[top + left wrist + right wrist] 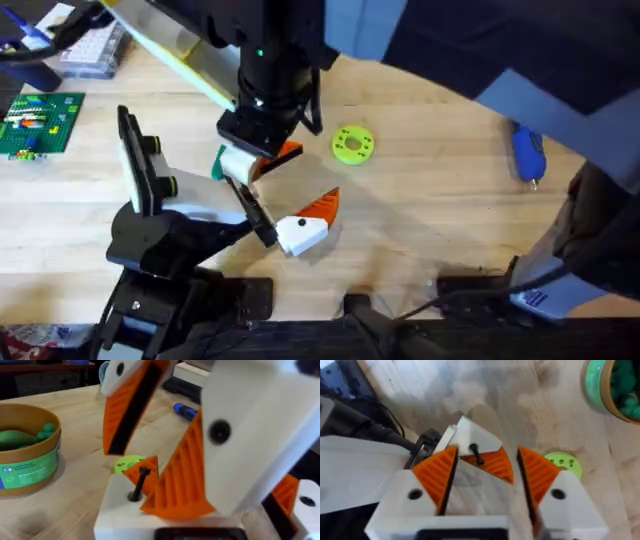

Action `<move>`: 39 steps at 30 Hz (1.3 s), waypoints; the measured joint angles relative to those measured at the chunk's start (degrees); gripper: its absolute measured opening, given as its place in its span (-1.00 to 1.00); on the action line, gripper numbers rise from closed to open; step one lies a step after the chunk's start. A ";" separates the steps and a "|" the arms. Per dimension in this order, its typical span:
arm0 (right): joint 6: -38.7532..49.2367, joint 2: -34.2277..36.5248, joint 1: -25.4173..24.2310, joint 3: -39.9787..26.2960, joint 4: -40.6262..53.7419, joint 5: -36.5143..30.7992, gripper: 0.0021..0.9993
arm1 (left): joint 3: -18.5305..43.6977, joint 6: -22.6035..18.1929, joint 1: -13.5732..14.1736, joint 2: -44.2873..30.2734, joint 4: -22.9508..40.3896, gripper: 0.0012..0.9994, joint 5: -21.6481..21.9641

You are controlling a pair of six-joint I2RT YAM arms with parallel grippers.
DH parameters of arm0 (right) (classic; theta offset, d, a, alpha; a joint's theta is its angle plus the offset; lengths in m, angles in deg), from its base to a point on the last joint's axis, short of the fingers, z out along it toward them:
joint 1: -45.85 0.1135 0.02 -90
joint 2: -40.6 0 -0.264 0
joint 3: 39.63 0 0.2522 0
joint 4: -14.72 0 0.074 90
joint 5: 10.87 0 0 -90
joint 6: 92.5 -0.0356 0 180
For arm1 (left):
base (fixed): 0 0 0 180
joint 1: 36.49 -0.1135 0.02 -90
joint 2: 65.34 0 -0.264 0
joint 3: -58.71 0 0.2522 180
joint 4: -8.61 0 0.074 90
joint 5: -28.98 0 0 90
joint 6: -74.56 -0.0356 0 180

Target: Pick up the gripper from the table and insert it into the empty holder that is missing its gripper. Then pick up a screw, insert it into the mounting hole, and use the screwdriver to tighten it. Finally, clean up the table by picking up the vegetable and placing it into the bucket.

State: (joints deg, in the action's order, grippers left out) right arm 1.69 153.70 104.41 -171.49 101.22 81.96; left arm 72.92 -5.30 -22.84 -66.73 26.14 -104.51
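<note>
A white gripper piece with an orange pad (pixel 303 233) sits at the tip of my left arm, where my left gripper (pixel 290 228) is. A black screw (pixel 476 454) stands upright in the piece's mounting hole (pixel 137 485). My right gripper (pixel 252 165) hangs just above it, open (pixel 487 456), and its white and orange fingers (pixel 125 415) straddle the screw without touching it. The blue screwdriver (pixel 528 152) lies on the table at the far right (pixel 185 410). In the left wrist view the yellow-brown bucket (pixel 35 467) holds a green vegetable (pixel 15 439), and the right wrist view shows the bucket (pixel 601 395) too.
A green and yellow disc (pixel 352 143) lies on the table just beyond the two grippers (pixel 563 462). A green brick plate (pixel 40 120) and a white box (pixel 95 50) sit at the far left. Black cables (pixel 480 290) run along the front edge.
</note>
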 joint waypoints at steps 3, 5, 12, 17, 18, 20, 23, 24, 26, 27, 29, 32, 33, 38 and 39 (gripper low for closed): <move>0.13 -0.02 -0.82 -0.02 0.17 -1.25 0.91 | 0.00 0.50 0.00 -0.06 0.04 0.98 -0.02; 0.10 -0.24 -1.15 -0.02 0.32 -1.41 0.98 | 0.00 0.57 0.02 -0.07 0.04 0.98 -0.02; 0.06 -1.52 -1.09 0.00 0.61 -0.19 0.99 | 0.00 0.37 0.02 -0.07 0.00 0.98 -0.02; -0.75 -3.81 -2.12 0.00 0.63 0.76 0.99 | 0.00 0.37 0.02 -0.06 0.00 0.98 -0.04; -0.91 -4.19 -2.40 0.00 0.63 0.89 0.99 | 0.00 0.35 0.02 -0.07 0.00 0.98 -0.04; -1.30 -4.87 -3.01 0.00 0.63 1.10 0.99 | 0.00 0.37 0.02 -0.04 0.00 0.98 -0.04; -1.88 -5.03 -3.45 0.00 0.63 1.34 0.99 | 0.00 0.35 0.02 -0.06 0.00 0.98 -0.03; -2.07 -5.03 -3.45 0.00 0.63 1.64 0.99 | 0.00 0.35 0.02 -0.07 0.00 0.98 -0.02; -2.09 -5.03 -3.45 0.00 0.60 2.91 0.99 | 0.00 0.35 0.02 -0.07 0.00 0.98 -0.04; -2.06 -5.03 -3.45 0.00 0.59 3.47 0.99 | 0.00 0.35 0.02 -0.07 0.00 0.98 -0.03; -1.78 -5.03 -3.61 0.00 0.65 4.64 0.99 | 0.00 0.35 0.02 -0.07 0.00 0.98 -0.02; -1.16 -5.03 -4.23 0.00 1.08 6.07 0.99 | 0.00 0.35 0.02 -0.07 0.00 0.98 -0.04; -1.08 -5.03 -4.67 0.00 1.33 6.49 0.99 | 0.00 0.37 0.02 -0.07 0.00 0.98 -0.04; 0.95 -5.03 -9.55 0.02 1.81 13.51 0.99 | 0.00 0.35 0.02 -0.06 0.00 0.98 -0.04; 1.39 -5.03 -10.56 0.02 1.83 15.14 0.99 | 0.00 0.35 0.02 -0.05 0.00 0.98 -0.04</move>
State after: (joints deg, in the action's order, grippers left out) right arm 3.08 148.67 93.85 -171.47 103.05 97.09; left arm 72.92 -4.96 -22.82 -66.77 26.14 -104.55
